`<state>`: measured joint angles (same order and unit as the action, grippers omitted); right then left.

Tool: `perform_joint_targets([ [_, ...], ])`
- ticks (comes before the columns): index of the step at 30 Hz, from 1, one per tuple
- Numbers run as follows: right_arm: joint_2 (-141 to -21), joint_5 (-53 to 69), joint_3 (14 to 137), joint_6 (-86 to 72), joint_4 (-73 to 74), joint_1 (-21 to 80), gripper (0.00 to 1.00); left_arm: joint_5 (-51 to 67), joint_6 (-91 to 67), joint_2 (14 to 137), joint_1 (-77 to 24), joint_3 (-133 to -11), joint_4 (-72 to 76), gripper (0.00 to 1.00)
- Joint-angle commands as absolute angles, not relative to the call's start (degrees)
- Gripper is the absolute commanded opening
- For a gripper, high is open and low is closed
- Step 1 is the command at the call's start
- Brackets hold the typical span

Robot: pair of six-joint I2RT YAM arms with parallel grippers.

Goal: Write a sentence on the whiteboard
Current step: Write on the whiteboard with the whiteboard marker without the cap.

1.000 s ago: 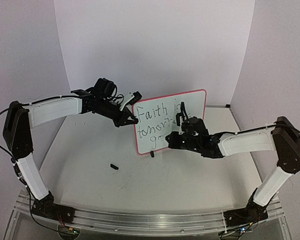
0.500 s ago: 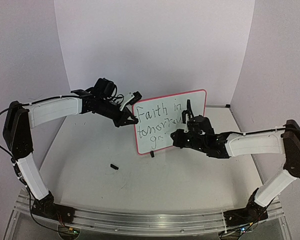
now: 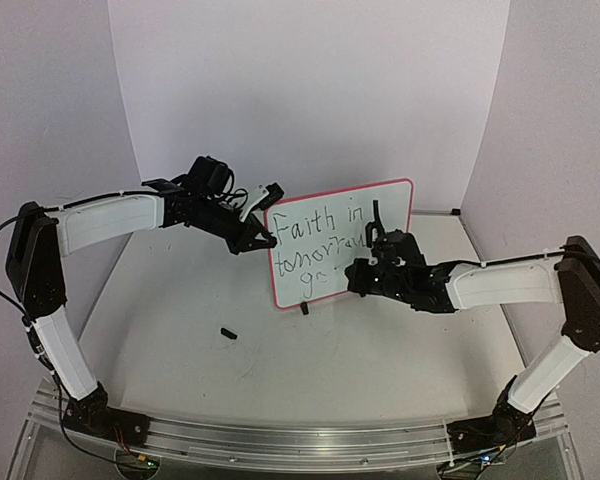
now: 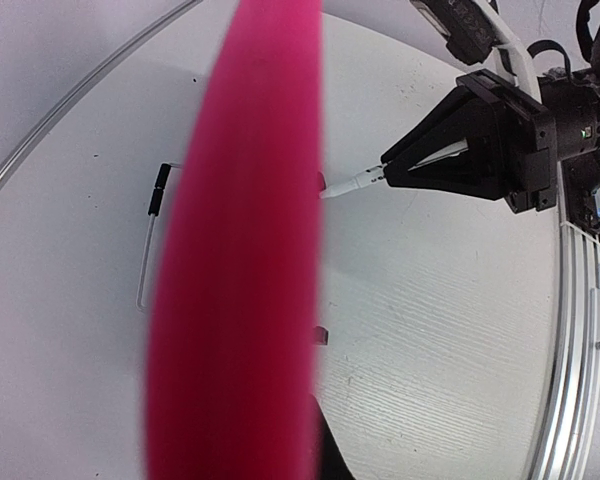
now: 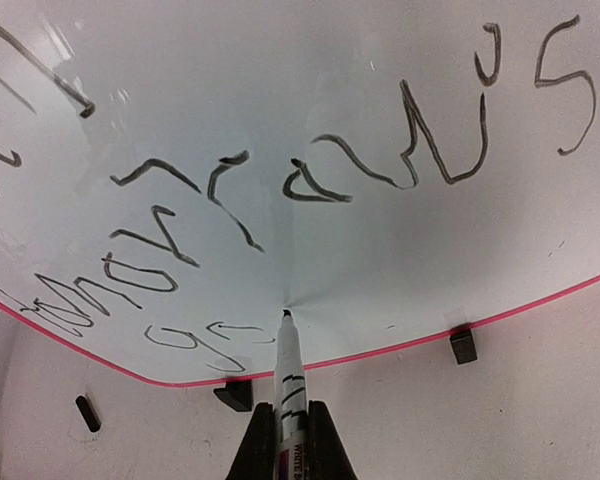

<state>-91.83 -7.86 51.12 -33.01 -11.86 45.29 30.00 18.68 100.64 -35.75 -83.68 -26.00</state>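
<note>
Standing on the table (image 3: 180, 300) just right of the middle of the overhead view, the whiteboard (image 3: 392, 205) leans back a little on its black feet, its pink frame running around a white face. The left gripper (image 3: 261, 239) reaches in from the upper left and is clamped on the board's left edge; in its own wrist view that edge fills the middle as a blurred pink band (image 4: 240, 250). The right gripper (image 3: 374, 246) comes in from the right and is closed tight around a marker (image 3: 376, 216), which points up at the board's face. In the right wrist view the fingers sit at the bottom centre, and the marker (image 5: 286, 370) rises from between them with its tip against the whiteboard (image 5: 280, 80) low down, near the bottom edge. The sentence (image 5: 315, 185) runs across the board in dark strokes: "Faith in" on the top line, "tomorrow's" below it, and a third line that reads only "gr" plus a short stroke, ending just left of the tip. A small black piece (image 3: 228, 333) lies on the table lower left of the board, apart from it.
</note>
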Motion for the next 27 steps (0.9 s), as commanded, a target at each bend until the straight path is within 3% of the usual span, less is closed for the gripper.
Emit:
perform_joint_targets([
  [1,-92.7,-8.4,53.9,-32.0,-12.0,44.7,0.00,26.4,21.4,102.3,-36.2,-83.3,-30.9,0.00],
  [27,-91.5,-11.8,54.1,-31.2,-8.9,44.6,0.00,26.3,21.4,102.3,-36.3,-83.3,-30.9,0.00],
])
